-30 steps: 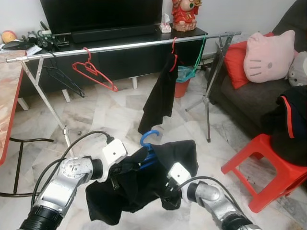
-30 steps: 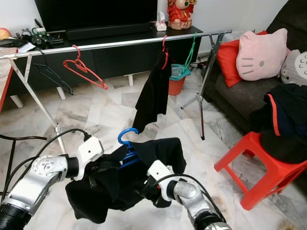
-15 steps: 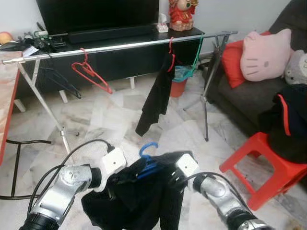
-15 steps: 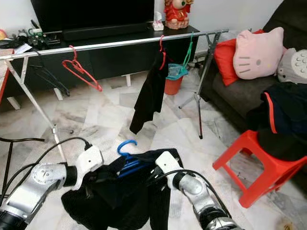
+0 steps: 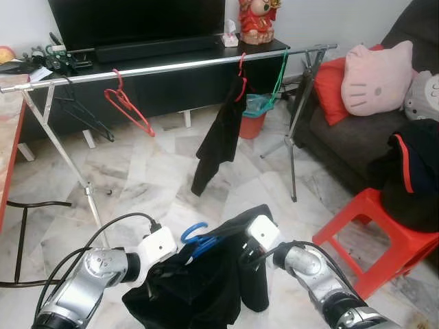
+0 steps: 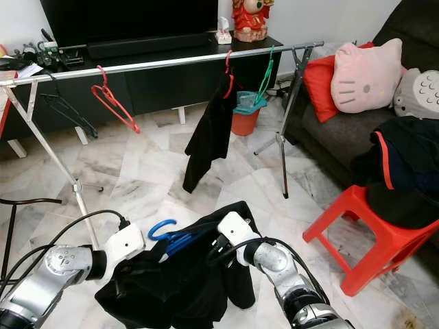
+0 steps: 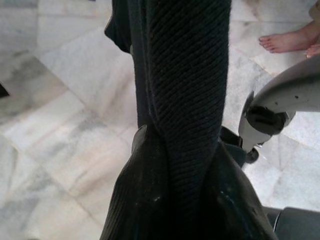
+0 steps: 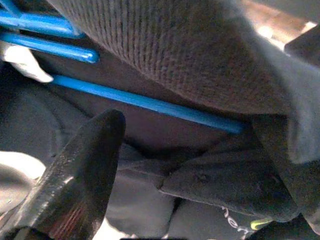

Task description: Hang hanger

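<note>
Blue hanger (image 5: 197,238) under one black garment (image 5: 206,288) — left end effector (image 5: 159,269) and right end effector (image 5: 245,255) buried, grip states unclear.

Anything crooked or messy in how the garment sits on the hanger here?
Yes. The black garment is bunched and twisted around the blue hanger rather than draped evenly, hanging in a clump between the left gripper and the right gripper. The hanger lies tilted, its hook pointing sideways.

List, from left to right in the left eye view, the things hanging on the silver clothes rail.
Black hanger → red hanger → black garment on a red hanger → green hanger.
</note>
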Controlling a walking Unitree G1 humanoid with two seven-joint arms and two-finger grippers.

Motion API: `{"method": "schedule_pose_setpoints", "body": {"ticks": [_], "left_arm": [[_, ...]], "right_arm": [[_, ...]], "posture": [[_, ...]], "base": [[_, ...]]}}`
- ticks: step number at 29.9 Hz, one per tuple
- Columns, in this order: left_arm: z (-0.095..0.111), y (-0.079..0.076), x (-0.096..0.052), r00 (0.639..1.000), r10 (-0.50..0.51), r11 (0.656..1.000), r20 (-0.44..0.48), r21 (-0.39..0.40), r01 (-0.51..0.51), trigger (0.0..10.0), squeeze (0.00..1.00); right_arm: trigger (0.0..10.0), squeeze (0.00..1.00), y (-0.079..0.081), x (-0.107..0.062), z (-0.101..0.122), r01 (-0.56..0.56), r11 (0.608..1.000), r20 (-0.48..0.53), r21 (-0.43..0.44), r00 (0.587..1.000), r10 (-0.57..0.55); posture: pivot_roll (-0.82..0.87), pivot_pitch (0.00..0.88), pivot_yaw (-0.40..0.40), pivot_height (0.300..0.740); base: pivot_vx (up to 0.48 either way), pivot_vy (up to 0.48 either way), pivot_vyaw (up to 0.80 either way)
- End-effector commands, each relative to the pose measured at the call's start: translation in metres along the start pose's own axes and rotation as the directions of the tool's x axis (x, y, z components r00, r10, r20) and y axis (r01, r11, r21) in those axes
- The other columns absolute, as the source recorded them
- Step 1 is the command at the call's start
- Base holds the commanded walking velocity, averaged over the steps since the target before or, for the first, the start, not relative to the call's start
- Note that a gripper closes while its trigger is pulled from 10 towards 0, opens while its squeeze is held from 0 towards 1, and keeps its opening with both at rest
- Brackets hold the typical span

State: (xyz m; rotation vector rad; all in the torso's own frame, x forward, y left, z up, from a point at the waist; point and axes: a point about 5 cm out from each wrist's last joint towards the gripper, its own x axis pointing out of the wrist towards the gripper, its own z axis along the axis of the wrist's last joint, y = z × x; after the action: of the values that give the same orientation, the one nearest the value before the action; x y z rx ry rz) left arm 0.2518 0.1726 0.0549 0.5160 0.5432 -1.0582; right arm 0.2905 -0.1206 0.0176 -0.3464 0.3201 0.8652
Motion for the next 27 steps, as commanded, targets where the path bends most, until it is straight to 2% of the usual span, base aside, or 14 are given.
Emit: {"method": "schedule_pose_setpoints", "body": {"ticks": [1, 3, 5, 7, 10, 13, 17, 18, 19, 20, 21, 24, 27], "left_arm": [[-0.01, -0.005, 0.003, 0.999, -0.008, 1.0, -0.052, 0.004, 0.009, 10.0, 0.0], [-0.007, -0.002, 0.005, 0.999, 0.038, 0.999, -0.028, 0.005, -0.038, 10.0, 0.0], [-0.001, 0.006, 0.008, 0.992, 0.125, 0.992, 0.014, -0.013, -0.125, 10.0, 0.0], [0.003, 0.009, 0.008, 0.986, 0.159, 0.987, 0.043, -0.028, -0.158, 10.0, 0.0], [0.009, 0.015, 0.006, 0.973, 0.211, 0.977, 0.089, -0.052, -0.207, 10.0, 0.0], [0.009, 0.018, 0.006, 0.968, 0.234, 0.972, 0.089, -0.041, -0.231, 10.0, 0.0], [0.003, 0.019, 0.005, 0.974, 0.224, 0.975, 0.036, -0.001, -0.224, 10.0, 0.0], [-0.004, 0.018, 0.004, 0.978, 0.207, 0.978, -0.011, 0.013, -0.206, 10.0, 0.0], [-0.004, 0.018, 0.004, 0.978, 0.207, 0.978, -0.011, 0.013, -0.206, 10.0, 0.0], [-0.01, 0.017, 0.003, 0.98, 0.192, 0.981, -0.056, 0.041, -0.19, 10.0, 0.0], [-0.01, 0.017, 0.003, 0.98, 0.192, 0.981, -0.056, 0.041, -0.19, 10.0, 0.0], [-0.023, 0.016, 0.003, 0.971, 0.196, 0.978, -0.14, 0.102, -0.182, 10.0, 0.0], [-0.033, 0.013, 0.004, 0.967, 0.192, 0.98, -0.167, 0.085, -0.18, 10.0, 0.0]], "right_arm": [[10.0, 0.0, -0.009, 0.0, 0.008, 0.003, 1.0, 0.02, -0.009, 1.0, -0.003], [10.0, 0.0, -0.004, -0.002, 0.001, -0.05, 0.999, -0.016, 0.002, 0.999, 0.05], [10.0, 0.0, 0.005, -0.004, -0.011, -0.114, 0.994, -0.085, 0.002, 0.99, 0.113], [10.0, 0.0, 0.009, -0.005, -0.015, -0.123, 0.992, -0.1, -0.004, 0.987, 0.122], [10.0, 0.0, 0.015, -0.007, -0.022, -0.141, 0.99, -0.123, 0.03, 0.982, 0.144], [10.0, 0.0, 0.021, -0.007, -0.027, -0.171, 0.984, -0.142, 0.053, 0.974, 0.177], [10.0, 0.0, 0.027, -0.008, -0.029, -0.228, 0.97, -0.142, 0.078, 0.961, 0.237], [10.0, 0.0, 0.028, -0.008, -0.029, -0.246, 0.965, -0.142, 0.086, 0.956, 0.257], [10.0, 0.0, 0.028, -0.008, -0.029, -0.246, 0.965, -0.142, 0.086, 0.956, 0.257], [10.0, 0.0, 0.028, -0.01, -0.03, -0.262, 0.961, -0.15, 0.084, 0.951, 0.272], [10.0, 0.0, 0.028, -0.01, -0.03, -0.262, 0.961, -0.15, 0.084, 0.951, 0.272], [10.0, 0.0, 0.026, -0.013, -0.029, -0.285, 0.956, -0.146, 0.071, 0.945, 0.292], [10.0, 0.0, 0.02, -0.017, -0.024, -0.302, 0.953, -0.126, 0.038, 0.944, 0.304]], "posture": [[0.08, 0.0, -0.035, 0.74], [0.08, 0.0, -0.035, 0.74], [0.08, 0.0, -0.038, 0.74], [0.08, 0.0, -0.04, 0.74], [0.08, 0.0, -0.04, 0.74], [0.08, 0.0, -0.039, 0.74], [0.08, 0.0, -0.035, 0.74], [0.09, 0.0, -0.032, 0.74], [0.09, 0.0, -0.032, 0.74], [0.08, 0.0, -0.031, 0.74], [0.08, 0.0, -0.031, 0.74], [0.08, 0.0, -0.03, 0.74], [0.07, 0.0, -0.024, 0.74]], "base": [[0.0, 0.0, 0.0], [0.0, 0.0, 0.0], [0.0, 0.0, 0.0], [0.0, 0.0, 0.0], [0.0, 0.0, 0.0], [0.0, 0.0, 0.0], [0.0, 0.0, 0.0], [0.0, 0.0, 0.0], [0.0, 0.0, 0.0], [0.0, 0.0, 0.0], [0.0, 0.0, 0.0], [0.0, 0.0, 0.0], [0.0, 0.0, 0.0]]}}
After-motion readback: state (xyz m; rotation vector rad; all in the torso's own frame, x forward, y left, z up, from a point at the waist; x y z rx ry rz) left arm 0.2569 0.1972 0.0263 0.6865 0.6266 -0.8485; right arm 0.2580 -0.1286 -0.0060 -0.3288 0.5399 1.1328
